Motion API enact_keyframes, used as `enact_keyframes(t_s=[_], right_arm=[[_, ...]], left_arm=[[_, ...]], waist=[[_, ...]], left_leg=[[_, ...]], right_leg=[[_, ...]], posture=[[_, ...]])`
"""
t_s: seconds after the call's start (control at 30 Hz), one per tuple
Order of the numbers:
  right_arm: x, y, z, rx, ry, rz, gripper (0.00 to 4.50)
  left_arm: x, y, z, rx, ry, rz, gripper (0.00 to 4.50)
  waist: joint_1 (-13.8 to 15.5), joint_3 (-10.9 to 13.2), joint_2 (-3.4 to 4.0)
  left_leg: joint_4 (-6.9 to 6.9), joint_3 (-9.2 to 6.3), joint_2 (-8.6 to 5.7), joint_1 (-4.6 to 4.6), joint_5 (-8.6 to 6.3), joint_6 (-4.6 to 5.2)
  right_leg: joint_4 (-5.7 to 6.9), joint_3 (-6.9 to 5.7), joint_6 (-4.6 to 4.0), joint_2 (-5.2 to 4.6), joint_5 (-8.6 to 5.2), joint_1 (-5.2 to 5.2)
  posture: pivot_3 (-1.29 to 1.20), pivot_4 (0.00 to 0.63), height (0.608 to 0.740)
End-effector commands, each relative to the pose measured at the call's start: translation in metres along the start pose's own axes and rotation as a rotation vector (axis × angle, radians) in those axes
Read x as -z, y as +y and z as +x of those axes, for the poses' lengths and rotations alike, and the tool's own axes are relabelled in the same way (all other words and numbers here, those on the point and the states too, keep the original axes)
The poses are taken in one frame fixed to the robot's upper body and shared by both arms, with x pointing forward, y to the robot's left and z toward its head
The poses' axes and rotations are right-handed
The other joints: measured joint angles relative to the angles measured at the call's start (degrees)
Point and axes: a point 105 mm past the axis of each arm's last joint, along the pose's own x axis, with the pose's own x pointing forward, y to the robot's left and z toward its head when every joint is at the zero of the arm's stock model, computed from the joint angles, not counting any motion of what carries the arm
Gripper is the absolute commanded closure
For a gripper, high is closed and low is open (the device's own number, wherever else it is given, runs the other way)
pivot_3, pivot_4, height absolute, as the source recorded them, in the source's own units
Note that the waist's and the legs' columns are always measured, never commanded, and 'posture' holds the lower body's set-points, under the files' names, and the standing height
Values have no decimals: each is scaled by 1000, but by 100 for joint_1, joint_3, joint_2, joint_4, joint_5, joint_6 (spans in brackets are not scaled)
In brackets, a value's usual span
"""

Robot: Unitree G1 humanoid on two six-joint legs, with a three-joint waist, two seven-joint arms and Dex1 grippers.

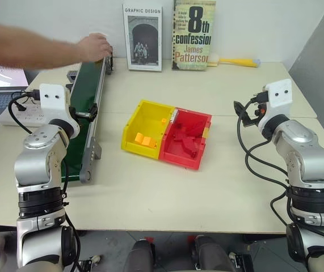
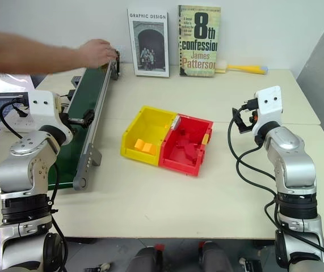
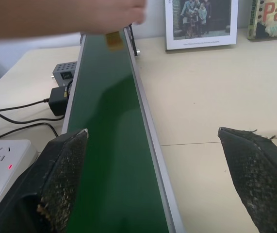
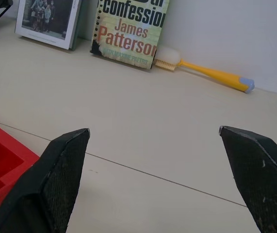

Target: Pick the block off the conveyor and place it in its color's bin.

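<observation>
my left gripper (image 3: pixel 153 179) is spread wide and empty over the conveyor (image 3: pixel 109 145); my right gripper (image 4: pixel 157 179) is spread too, above the table (image 4: pixel 143 116). at the belt's far end a person's hand (image 1: pixel 93 46) holds the block (image 3: pixel 113 40). the bin (image 1: pixel 147 116) sits mid-table.

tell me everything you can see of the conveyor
The conveyor is a long, narrow dark-green belt in a grey metal frame, lying flat on the pale table's left side and running away from the robot toward the wall. A black roller end shows at the far end, where a person's hand holds a small orange-yellow block at the belt. A black power adapter and cables lie beside it. The open left gripper hovers over its near stretch, not touching.
</observation>
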Motion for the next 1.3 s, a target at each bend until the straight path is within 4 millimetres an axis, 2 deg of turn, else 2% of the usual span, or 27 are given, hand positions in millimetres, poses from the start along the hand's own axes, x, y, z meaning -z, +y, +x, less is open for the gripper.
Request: enact_keyframes(t_s=[0.03,0.37,0.7,0.83,1.07,1.17,1.3], right_arm=[[-21,-6,-2,19,-69,-28,0],[-21,-7,-2,20,-67,-28,0],[-26,0,1,-26,-82,-35,0],[-49,29,-2,-278,-146,-27,0],[-87,89,-34,-808,-201,-57,0],[-95,102,-45,-922,-208,-62,0],[-97,109,-50,-969,-206,-63,0]], left_arm=[[-19,8,-4,-29,-63,13,18],[-21,23,-14,-160,-128,-49,18],[-13,22,-16,-180,-119,-60,18],[-10,16,-13,-167,-117,-82,18],[-10,13,-1,-185,-104,-97,18],[-9,15,2,-204,-94,-101,18],[-9,20,5,-236,-92,-120,18]], waist=[[0,0,0],[2,0,0],[2,0,0],[1,0,0],[1,0,0],[3,0,0],[5,0,-1]], left_leg=[[0,0,0,0,0,0],[-1,0,1,0,0,0],[-1,-1,1,0,0,0],[-1,1,0,0,0,0],[-2,-13,0,0,-1,1],[-2,-16,-1,-3,-1,1],[-1,-19,-1,-2,-1,1]], right_leg=[[0,0,0,0,0,0],[-2,1,0,-1,0,0],[-2,0,0,-1,0,0],[-3,1,0,-1,0,0],[-9,-10,0,1,0,5],[-16,-13,0,-1,0,8],[-14,-14,0,-3,0,8]], posture=[[0,150,740],[0,150,740],[0,150,740],[0,150,740],[0,150,740],[0,150,740],[0,150,740]])
